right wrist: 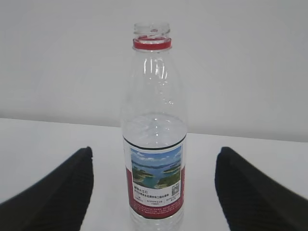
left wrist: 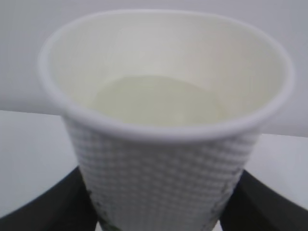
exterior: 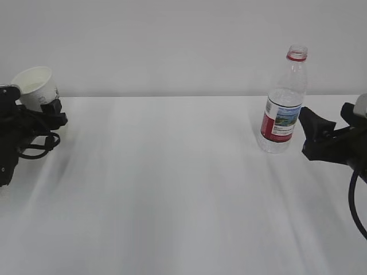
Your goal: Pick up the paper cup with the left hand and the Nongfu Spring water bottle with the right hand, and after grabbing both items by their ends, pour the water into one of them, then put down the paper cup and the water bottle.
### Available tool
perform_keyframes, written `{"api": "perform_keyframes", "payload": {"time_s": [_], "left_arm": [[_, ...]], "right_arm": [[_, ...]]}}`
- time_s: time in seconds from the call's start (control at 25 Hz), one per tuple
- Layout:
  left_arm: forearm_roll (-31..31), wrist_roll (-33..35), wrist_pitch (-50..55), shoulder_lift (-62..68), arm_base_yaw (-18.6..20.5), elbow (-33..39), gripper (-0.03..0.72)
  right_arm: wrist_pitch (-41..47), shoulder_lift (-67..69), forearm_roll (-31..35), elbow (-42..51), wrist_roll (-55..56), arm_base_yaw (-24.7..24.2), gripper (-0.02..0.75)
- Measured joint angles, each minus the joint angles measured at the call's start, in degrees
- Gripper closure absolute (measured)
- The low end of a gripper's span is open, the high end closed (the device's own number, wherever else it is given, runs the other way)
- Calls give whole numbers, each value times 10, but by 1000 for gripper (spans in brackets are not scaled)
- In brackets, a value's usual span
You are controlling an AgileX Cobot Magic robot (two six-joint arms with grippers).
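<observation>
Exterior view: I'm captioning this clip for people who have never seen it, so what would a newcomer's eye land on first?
Probably the Nongfu Spring water bottle, standing upright and uncapped on the white table at the right, with the open right gripper beside it and not touching it. Next, at the far left, the paper cup, tilted in the left gripper; the left wrist view shows water inside it.

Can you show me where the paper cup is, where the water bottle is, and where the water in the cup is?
paper cup [left wrist: 163,187], left wrist view, on its dimpled outer wall.
water bottle [right wrist: 156,180], right wrist view, on its picture label.
water [left wrist: 156,101], left wrist view, on its surface inside the cup.
</observation>
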Motion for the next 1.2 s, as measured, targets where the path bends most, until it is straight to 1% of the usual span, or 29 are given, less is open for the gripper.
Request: {"api": "perform_keyframes", "payload": {"time_s": [0.28, 0.84, 0.92, 1.12, 1.2], "left_arm": [[2, -1, 0, 30, 0, -24, 197], [3, -1, -29, 54, 0, -28, 194], [3, -1, -29, 54, 0, -28, 169], [3, -1, -28, 54, 0, -28, 43], [3, -1, -26, 54, 0, -28, 27]], "right_arm": [[0, 0, 0, 0, 0, 0, 146], [0, 0, 0, 0, 0, 0, 146], [0, 0, 0, 0, 0, 0, 146], [0, 0, 0, 0, 0, 0, 146], [0, 0, -4, 0, 0, 0, 146]]}}
